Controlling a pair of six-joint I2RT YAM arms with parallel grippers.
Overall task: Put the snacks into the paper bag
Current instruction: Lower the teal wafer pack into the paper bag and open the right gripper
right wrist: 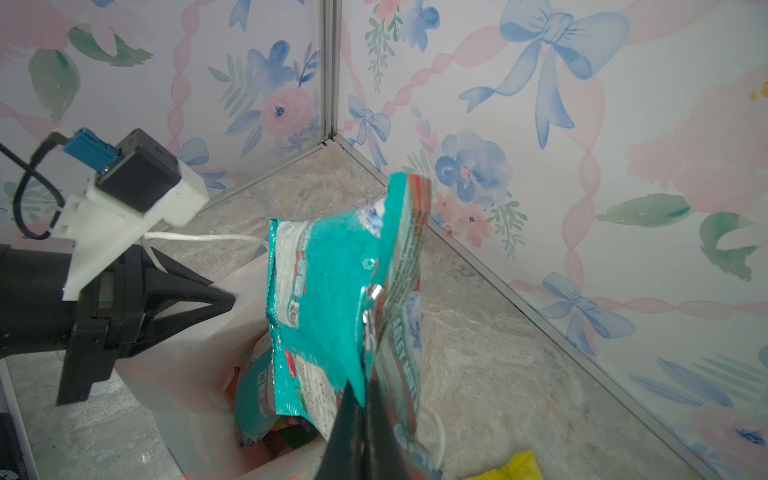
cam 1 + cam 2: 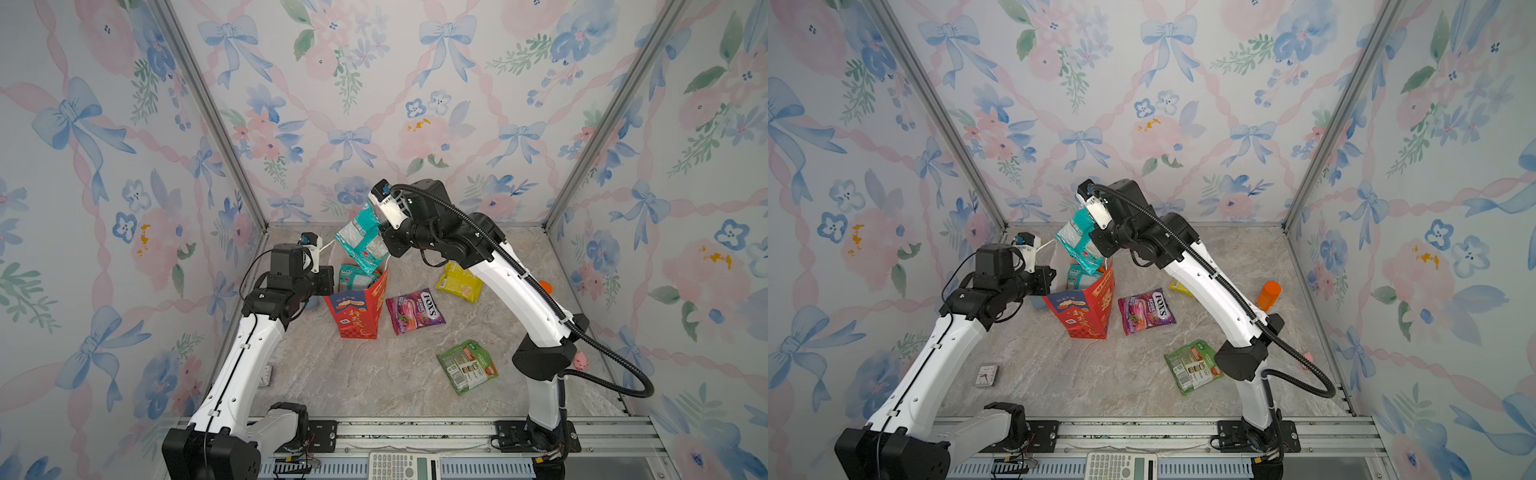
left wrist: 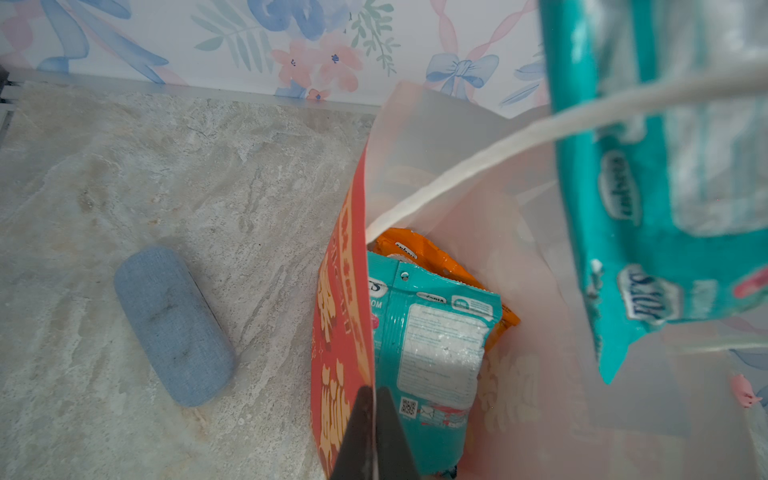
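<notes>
The calculator (image 2: 401,465) lies at the near edge in both top views. The left wrist view shows a blue case (image 3: 174,324) beside the bag (image 3: 340,332) and, inside it, a stowed teal packet (image 3: 432,345) over an orange packet (image 3: 424,253). Only a top view shows the bottle (image 2: 1268,295) whole. The left gripper (image 3: 374,392) is clamped on the bag's rim. The right gripper (image 1: 363,386) pinches a crumpled teal packet (image 1: 324,299) hanging over the open mouth. The red bag stands upright on the table (image 2: 353,382), with a purple packet (image 2: 415,311), a yellow packet (image 2: 459,282) and a green packet (image 2: 467,365) lying to its right.
</notes>
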